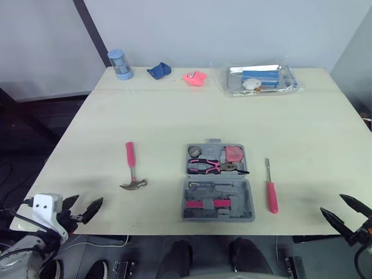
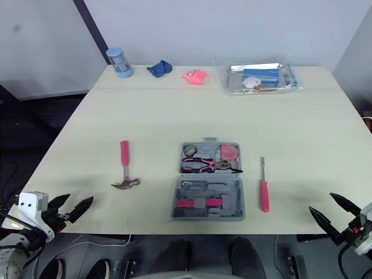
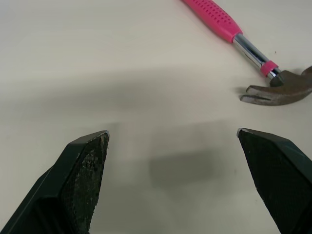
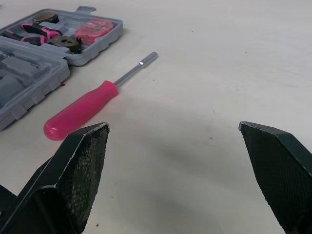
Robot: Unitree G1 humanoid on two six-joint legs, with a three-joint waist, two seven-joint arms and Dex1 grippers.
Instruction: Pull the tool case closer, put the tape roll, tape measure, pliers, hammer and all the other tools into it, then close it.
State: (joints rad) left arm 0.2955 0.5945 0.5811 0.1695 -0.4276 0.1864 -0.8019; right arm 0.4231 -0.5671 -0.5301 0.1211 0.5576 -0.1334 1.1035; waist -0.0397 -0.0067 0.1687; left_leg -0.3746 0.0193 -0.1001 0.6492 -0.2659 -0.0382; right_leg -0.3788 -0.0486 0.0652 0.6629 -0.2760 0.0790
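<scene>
The grey tool case (image 1: 249,192) lies open at the table's front centre. Its far half holds a dark tape roll (image 1: 195,151), a pink tape measure (image 1: 234,153) and pink-handled pliers (image 1: 212,167). A pink-handled hammer (image 1: 132,168) lies on the table left of the case, and a pink screwdriver (image 1: 271,190) lies right of it. My left gripper (image 1: 90,200) hovers open at the front left edge, short of the hammer (image 3: 258,63). Open as well, my right gripper (image 1: 331,203) is at the front right edge, with the screwdriver (image 4: 83,109) and case (image 4: 29,92) ahead of it.
Along the table's far edge stand a blue cylindrical container (image 1: 120,64), a blue cloth (image 1: 158,70), a pink object (image 1: 195,77) and a clear plastic bag (image 1: 261,79) with items inside. The near half of the case holds small metal tools and a pink strip (image 1: 206,203).
</scene>
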